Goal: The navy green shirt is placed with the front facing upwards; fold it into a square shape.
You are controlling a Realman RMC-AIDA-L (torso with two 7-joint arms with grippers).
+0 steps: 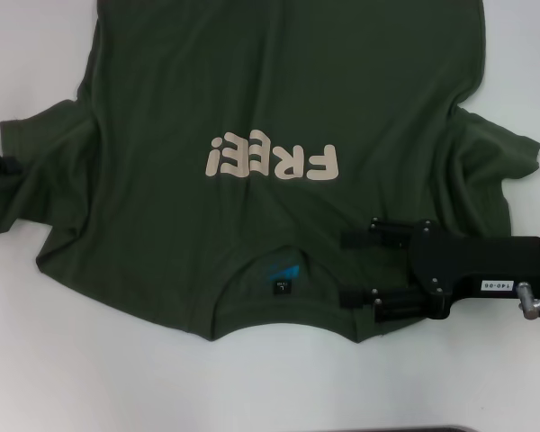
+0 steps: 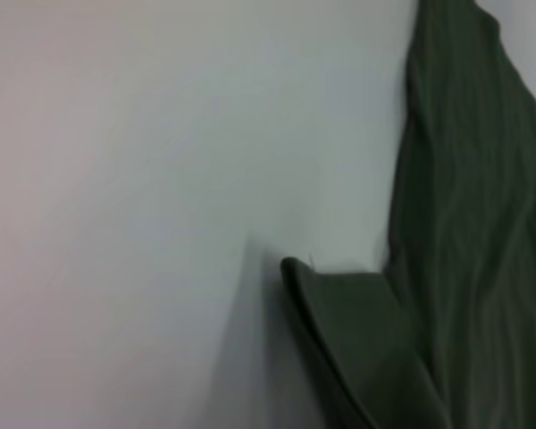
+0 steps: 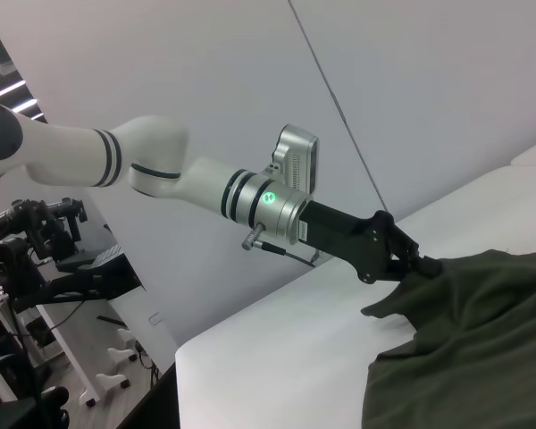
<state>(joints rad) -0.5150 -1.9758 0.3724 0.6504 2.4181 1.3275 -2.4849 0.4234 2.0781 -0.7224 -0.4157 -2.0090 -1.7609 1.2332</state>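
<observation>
the navy green shirt (image 1: 252, 108) lies front up on the white counter (image 1: 90, 378), collar toward the robot, so the "free!" lettering (image 1: 272, 160) reads inverted in the head view. the garment's long axis runs from the collar straight away from the robot; the sleeves spread to either side.

the right gripper (image 1: 355, 267) hovers low over the near right shoulder, beside the neckline and its blue label (image 1: 281, 273). its jaws stand apart, one finger over the shoulder cloth, the other near the shoulder's front edge, nothing between them as far as can be seen.

the left gripper (image 3: 420, 263) is at the left sleeve (image 1: 22, 180), at the counter's far left edge in the head view. in the right wrist view its jaws appear closed on the sleeve cloth, which rises in a small peak to meet them. the left wrist view shows a lifted flap of that sleeve above the counter.

judged relation: each arm is nearest its own side of the shirt, so a first fold would carry the sleeves inward across the long axis. the right arm has no hold yet.
</observation>
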